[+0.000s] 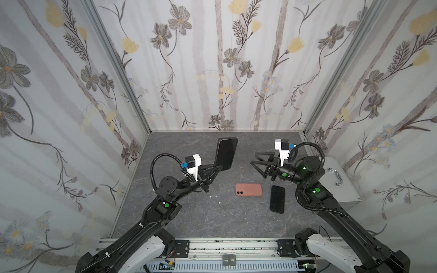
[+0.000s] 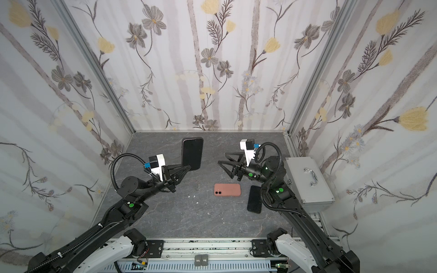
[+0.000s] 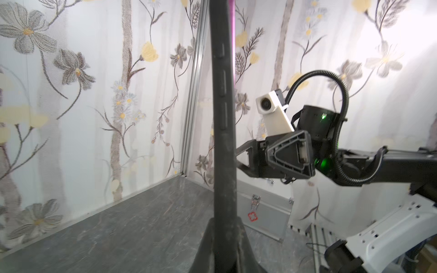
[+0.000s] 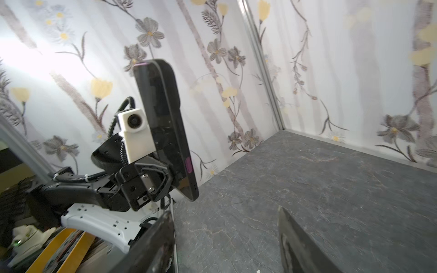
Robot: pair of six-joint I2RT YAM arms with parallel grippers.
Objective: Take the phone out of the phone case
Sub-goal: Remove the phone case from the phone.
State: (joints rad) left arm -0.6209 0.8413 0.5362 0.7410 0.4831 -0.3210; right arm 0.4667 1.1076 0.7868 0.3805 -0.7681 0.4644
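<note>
The left tool (image 1: 216, 170) is clamped on the cased phone (image 1: 226, 153), long axis upright, and the right tool (image 1: 256, 163), jaws apart & empty, is just to its right in the frame.

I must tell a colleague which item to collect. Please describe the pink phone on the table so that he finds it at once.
Look at the grey table, in the open area between the two robot arms. There the pink phone lies flat, with a black phone just beside it on the right arm's side. Unlike its dark neighbour, it is salmon pink and shows two small round camera lenses at one end.
</note>
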